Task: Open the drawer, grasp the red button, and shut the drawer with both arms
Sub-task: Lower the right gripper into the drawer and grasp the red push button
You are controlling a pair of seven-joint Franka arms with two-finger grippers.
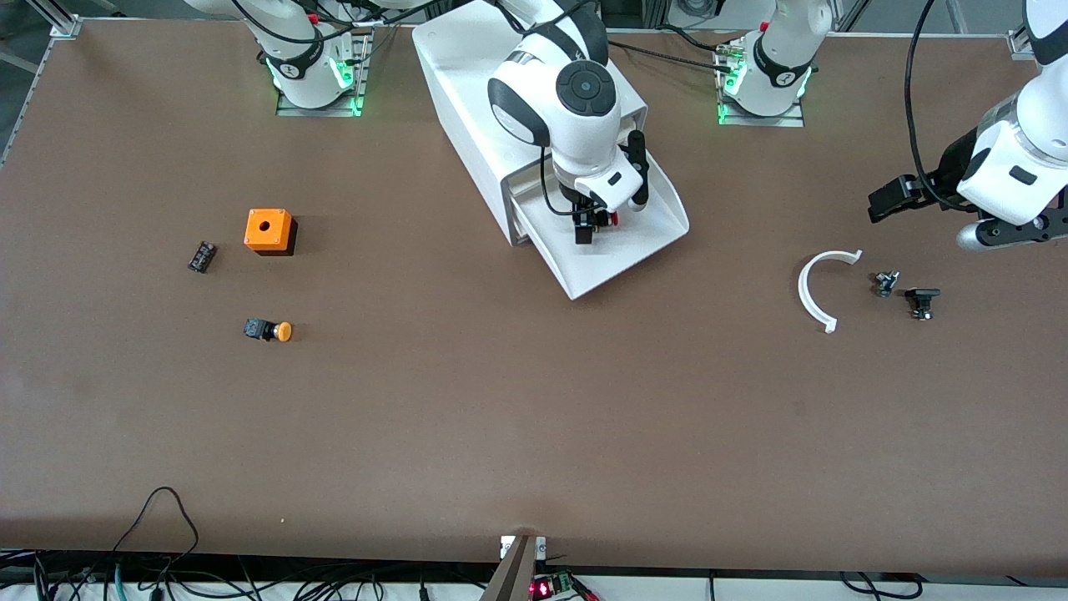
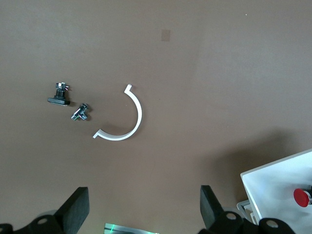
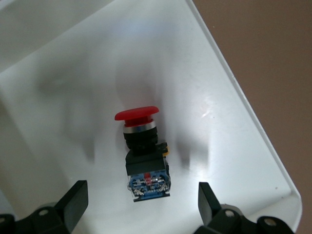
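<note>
The white cabinet (image 1: 467, 108) stands between the two arm bases. Its lowest drawer (image 1: 617, 255) is pulled out toward the front camera. The red-capped button (image 1: 612, 219) lies on its side on the drawer floor. In the right wrist view the button (image 3: 141, 141) shows its red cap and black body. My right gripper (image 1: 586, 225) hangs over the open drawer just above the button. Its fingers are open on either side of the button's body, and the right gripper (image 3: 142, 202) holds nothing. My left gripper (image 1: 889, 200) is open and empty over the table at the left arm's end (image 2: 145, 207).
An orange box with a hole (image 1: 269, 230), an orange-capped button (image 1: 269, 330) and a small black part (image 1: 201, 255) lie toward the right arm's end. A white arc piece (image 1: 813, 292) and two small black parts (image 1: 886, 283) (image 1: 921, 300) lie under the left gripper's area.
</note>
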